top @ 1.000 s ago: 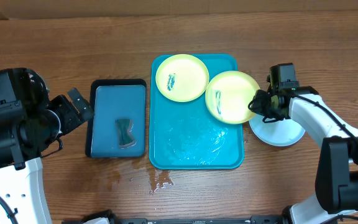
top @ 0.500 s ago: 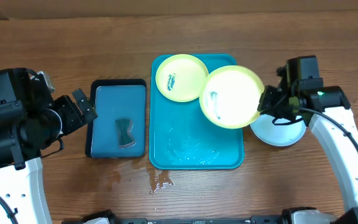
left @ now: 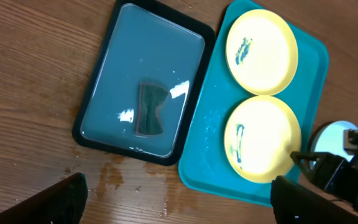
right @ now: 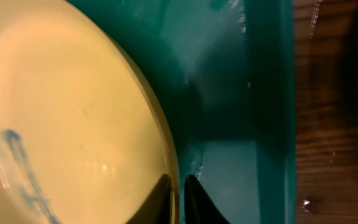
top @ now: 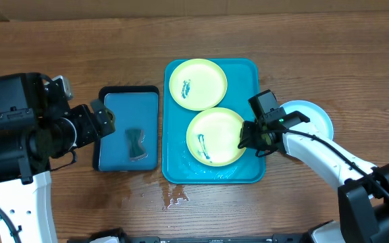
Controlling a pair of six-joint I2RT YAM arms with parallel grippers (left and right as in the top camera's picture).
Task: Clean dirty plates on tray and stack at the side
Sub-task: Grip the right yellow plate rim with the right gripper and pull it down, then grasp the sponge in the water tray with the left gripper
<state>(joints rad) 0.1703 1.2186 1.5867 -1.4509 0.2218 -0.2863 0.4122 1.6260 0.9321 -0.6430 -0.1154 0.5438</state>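
Right gripper (top: 245, 138) at the rim of the near plate (top: 211, 135)

We see the near plate lying flat on the tray's (top: 181, 162) front half, smeared teal. The jaws stand narrow astride its right rim; we cannot tell whether they pinch it. Behind lies the far plate (top: 198, 84), also smeared. A pale plate (top: 316, 118) sits just right of the tray. The left gripper (top: 104, 119) gapes wide.

Back plate (top: 198, 84), front plate (top: 216, 136) on tray (top: 179, 158); my right gripper (top: 247, 136) at front plate's right rim. Third plate (top: 314, 117) right of tray, smaller tray (top: 117, 115) left.
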